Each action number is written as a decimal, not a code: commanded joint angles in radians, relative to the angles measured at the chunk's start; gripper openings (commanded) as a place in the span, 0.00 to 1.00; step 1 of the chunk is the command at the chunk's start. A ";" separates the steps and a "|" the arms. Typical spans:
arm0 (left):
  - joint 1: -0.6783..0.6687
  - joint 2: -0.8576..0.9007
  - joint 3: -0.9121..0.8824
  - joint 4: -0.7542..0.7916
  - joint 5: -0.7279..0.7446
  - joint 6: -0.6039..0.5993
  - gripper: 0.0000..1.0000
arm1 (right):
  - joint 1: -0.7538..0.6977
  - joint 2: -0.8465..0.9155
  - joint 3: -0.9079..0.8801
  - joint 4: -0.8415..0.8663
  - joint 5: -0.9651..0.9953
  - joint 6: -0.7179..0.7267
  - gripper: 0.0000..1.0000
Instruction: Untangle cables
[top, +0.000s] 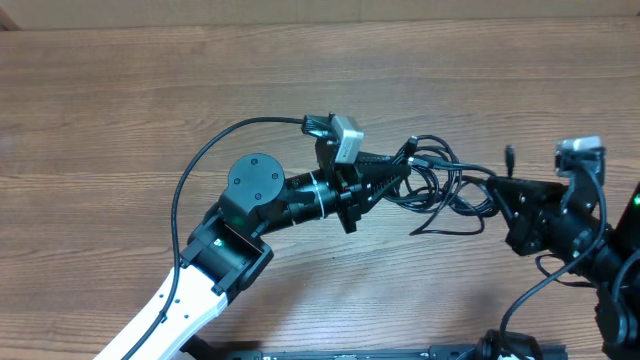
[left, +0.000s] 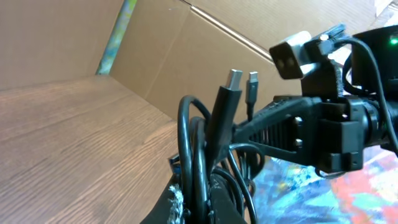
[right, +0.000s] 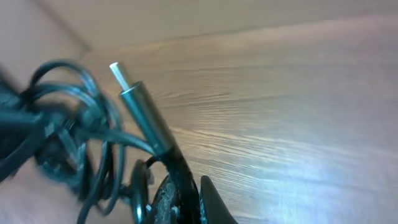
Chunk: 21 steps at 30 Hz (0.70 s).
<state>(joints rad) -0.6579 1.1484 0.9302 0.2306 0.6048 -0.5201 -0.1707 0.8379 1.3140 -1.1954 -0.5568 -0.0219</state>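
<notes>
Tangle of thin black cables (top: 445, 185) held between two grippers, right of centre in the air above the wooden counter (top: 150, 90).

The cables are glossy black cords bunched into overlapping loops, with a bent loop sticking out at the bunch's lower edge. The left gripper (top: 400, 172) is pressed together on the bunch's left edge and the right gripper (top: 503, 192) pinches a strand at its right edge, so the tangle lies between them. It is one tangle, its strands too interwoven to count. The left wrist view shows two silver-tipped plugs upright side by side, a wide plug (left: 233, 79) and a narrow plug (left: 252, 82). The right wrist view shows one barrel plug (right: 134, 93) pointing to the upper left.
</notes>
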 joint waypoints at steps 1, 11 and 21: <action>0.018 -0.026 0.017 0.010 -0.035 -0.045 0.04 | -0.020 -0.001 0.016 0.003 0.374 0.224 0.04; 0.018 -0.034 0.017 0.010 -0.047 -0.045 0.04 | -0.020 0.004 0.016 -0.035 0.395 0.306 0.04; 0.018 -0.034 0.017 -0.005 -0.080 -0.038 0.04 | -0.020 0.004 0.016 -0.056 0.276 0.230 0.91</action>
<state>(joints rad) -0.6460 1.1404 0.9302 0.2230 0.5591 -0.5518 -0.1890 0.8429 1.3140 -1.2522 -0.2398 0.2329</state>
